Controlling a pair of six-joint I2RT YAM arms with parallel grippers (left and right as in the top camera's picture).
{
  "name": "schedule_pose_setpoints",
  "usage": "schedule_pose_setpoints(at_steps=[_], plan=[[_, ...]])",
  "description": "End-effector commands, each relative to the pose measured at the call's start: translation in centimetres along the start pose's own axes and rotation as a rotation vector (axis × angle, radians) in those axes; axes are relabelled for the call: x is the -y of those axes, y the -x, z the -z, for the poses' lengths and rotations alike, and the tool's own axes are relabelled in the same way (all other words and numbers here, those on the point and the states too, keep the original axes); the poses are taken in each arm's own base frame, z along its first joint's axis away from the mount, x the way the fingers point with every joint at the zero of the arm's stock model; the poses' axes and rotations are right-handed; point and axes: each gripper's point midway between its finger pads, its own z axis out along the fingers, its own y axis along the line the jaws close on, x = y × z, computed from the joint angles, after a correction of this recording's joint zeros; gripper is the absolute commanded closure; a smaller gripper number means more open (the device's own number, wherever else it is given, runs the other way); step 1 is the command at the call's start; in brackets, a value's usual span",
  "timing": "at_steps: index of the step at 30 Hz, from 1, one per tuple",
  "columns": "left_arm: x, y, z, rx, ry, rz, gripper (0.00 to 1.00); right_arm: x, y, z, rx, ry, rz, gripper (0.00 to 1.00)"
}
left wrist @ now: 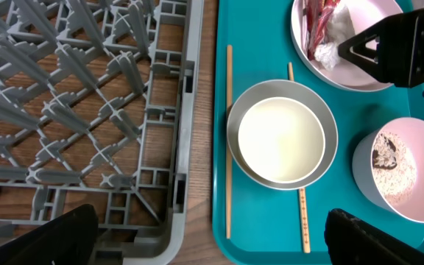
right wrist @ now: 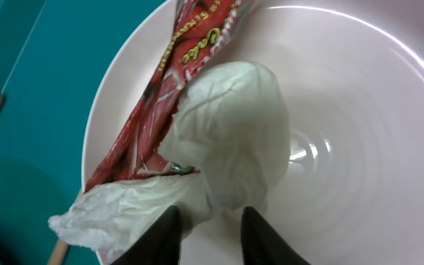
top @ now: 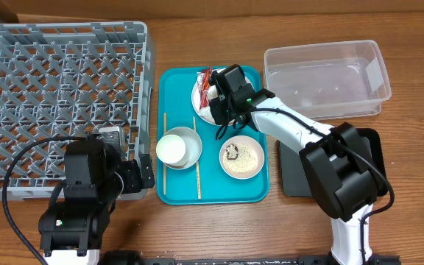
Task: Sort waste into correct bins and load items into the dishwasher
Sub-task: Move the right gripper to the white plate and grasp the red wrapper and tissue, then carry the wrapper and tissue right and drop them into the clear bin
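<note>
On the teal tray, the white plate (top: 203, 103) (right wrist: 359, 147) holds the red-and-white wrapper (right wrist: 190, 59) and the crumpled tissue (right wrist: 234, 125). My right gripper (top: 223, 103) (right wrist: 212, 232) is low over the plate, its fingers slightly apart with their tips at the tissue's near edge. The white cup (left wrist: 280, 140) sits inside the grey bowl (left wrist: 234, 132). The pink dish (top: 242, 157) holds rice and a brown lump (left wrist: 380, 156). The two chopsticks (left wrist: 228, 147) (left wrist: 302, 213) lie either side of the bowl. My left gripper (left wrist: 212, 243) is wide open and empty at the rack's (top: 57, 96) near right corner.
The teal tray (top: 212, 188) lies between the rack and the bins. The clear tub (top: 326, 77) stands at the back right. The black tray (top: 293, 173) lies in front of it, partly under my right arm.
</note>
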Motion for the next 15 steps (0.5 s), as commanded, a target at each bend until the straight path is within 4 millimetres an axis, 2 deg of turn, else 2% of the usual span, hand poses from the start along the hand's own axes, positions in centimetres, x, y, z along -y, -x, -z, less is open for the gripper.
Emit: schedule_pose_setpoints(at_steps=[1, 3, 5, 15], plan=[[0.2, 0.8, 0.6, 0.029, -0.002, 0.000, 0.00, -0.3, 1.1, 0.4, 0.028, 0.005, -0.013, 0.59], [0.2, 0.8, 0.6, 0.028, -0.002, 0.000, 0.00, -0.3, 1.3, 0.4, 0.036, 0.007, -0.013, 0.46], [0.2, 0.8, 0.6, 0.028, -0.002, 0.000, 0.00, -0.4, 1.5, 0.4, 0.045, 0.008, -0.012, 0.43], [0.2, 0.7, 0.6, 0.023, -0.001, 0.000, 0.00, -0.5, 2.2, 0.2, 0.087, 0.017, -0.017, 0.44]])
